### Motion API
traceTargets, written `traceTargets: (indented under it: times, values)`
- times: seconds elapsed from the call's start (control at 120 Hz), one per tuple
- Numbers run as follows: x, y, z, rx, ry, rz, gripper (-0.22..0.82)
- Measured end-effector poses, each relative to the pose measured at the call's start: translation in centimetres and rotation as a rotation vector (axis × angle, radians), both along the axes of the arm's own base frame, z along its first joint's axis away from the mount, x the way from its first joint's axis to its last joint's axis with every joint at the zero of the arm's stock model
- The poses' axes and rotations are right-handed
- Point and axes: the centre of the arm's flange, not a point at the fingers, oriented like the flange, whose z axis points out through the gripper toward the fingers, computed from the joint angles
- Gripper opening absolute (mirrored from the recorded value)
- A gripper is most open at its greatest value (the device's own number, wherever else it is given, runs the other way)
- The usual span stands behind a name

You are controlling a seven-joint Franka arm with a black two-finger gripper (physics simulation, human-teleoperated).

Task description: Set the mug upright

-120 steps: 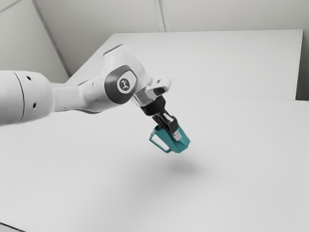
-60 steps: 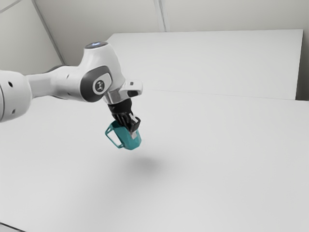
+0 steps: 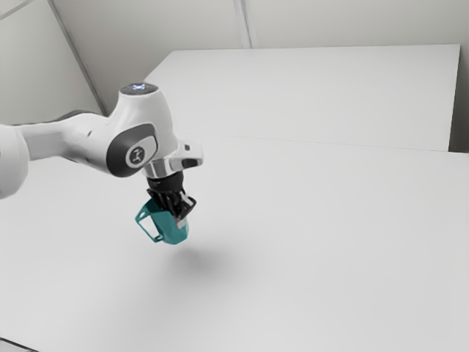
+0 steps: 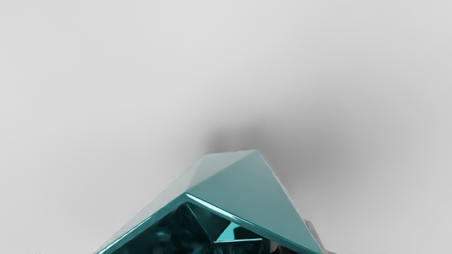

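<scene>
A teal, faceted mug (image 3: 172,232) hangs in the air above a pale table (image 3: 330,235), in the fingers (image 3: 186,209) of a white robot arm (image 3: 139,136). The fingers are clamped on the mug's wall, one apparently inside the mouth and the other outside. The mug leans, its mouth facing upward at a slant and its open, angular handle (image 3: 147,232) pointing toward the exterior view's left. A soft shadow (image 3: 198,262) lies on the table, apart from the mug.

The step in hand looks to be lowering the mug and levelling its base. The chief risk is the lean: if the mug comes down like this, one edge of the base would land first, and the mug could rock or topple on release. Pressing down on that edge could also swivel the mug in the fingers, since they grip only one side near the rim (image 4: 215,207). Opening too high would drop it onto a corner. Even with the base flat, the inner finger could catch the wall on the way out and tip the mug over.
</scene>
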Motion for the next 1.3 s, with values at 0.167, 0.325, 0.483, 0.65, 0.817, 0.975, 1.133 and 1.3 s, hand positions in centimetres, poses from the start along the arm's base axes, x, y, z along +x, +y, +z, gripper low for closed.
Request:
traceTargets:
  times: [0.167,0.325,0.483,0.65,0.817,0.975,1.133,1.3]
  values:
    - [-0.5,0.3,-1.2,0.024,-0.016,0.044,-0.18]
    - [-0.5,0.3,-1.9,0.045,-0.045,0.076,-0.18]
    - [-0.5,0.4,-3.1,0.052,-0.050,0.114,-0.18]
    - [-0.2,0.4,-4.7,0.054,-0.044,0.150,-0.18]
    - [0.1,0.4,-6.1,0.054,-0.037,0.179,-0.18]
    - [0.4,0.5,-6.6,0.049,-0.039,0.205,-0.04]
    - [0.5,0.5,-5.8,0.040,-0.062,0.221,0.22]
    - [0.4,0.3,-3.1,0.027,-0.120,0.228,0.42]
